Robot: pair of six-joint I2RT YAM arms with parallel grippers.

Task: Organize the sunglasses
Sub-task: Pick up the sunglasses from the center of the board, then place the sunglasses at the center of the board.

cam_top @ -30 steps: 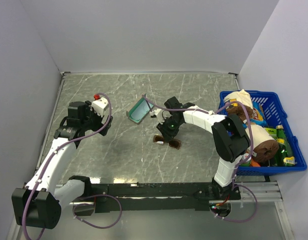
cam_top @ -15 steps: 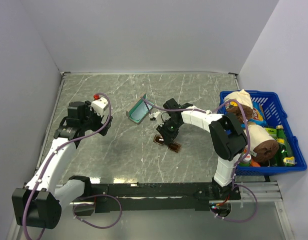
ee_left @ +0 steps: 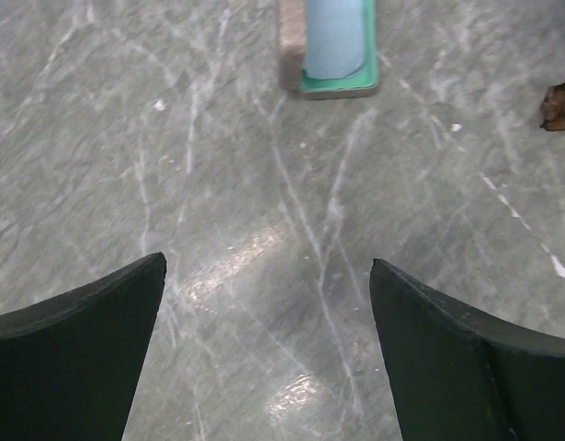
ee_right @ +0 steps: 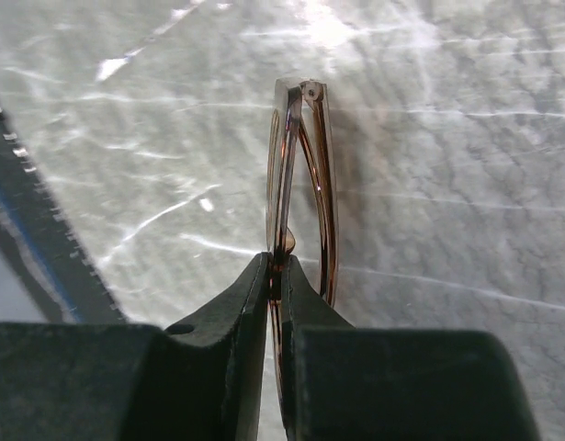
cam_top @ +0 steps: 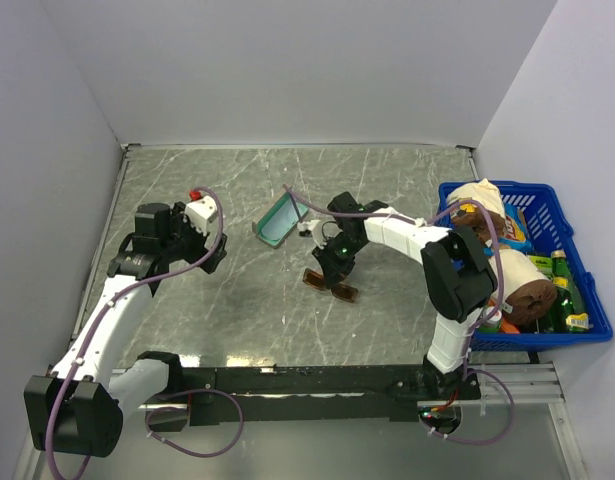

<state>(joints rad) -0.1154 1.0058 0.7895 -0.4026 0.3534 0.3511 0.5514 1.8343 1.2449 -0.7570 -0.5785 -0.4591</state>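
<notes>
The right fingers (ee_right: 254, 296) pinch shut on the thin frame of the folded sunglasses (ee_right: 300, 165) at mid-table (cam_top: 387, 180), near the open case (cam_top: 279, 221), likely to carry them over. The left fingers (ee_left: 89, 322) are spread wide, holding nothing.

The white-and-black left arm (cam_top: 107, 310) stood bent up from its base at the near left. Its wrist was turned toward the right, and its black two-finger tool (cam_top: 213, 256) was spread wide with nothing between the jaws. The white-and-black right arm (cam_top: 399, 236) was folded at the elbow with the forearm extended leftward and the wrist tipped down. Its black tool (ee_right: 277, 268) was pinched on the thin dark rim of the amber-lensed sunglasses (ee_right: 276, 156) — fingertips (ee_right: 238, 303) all but meeting.
</notes>
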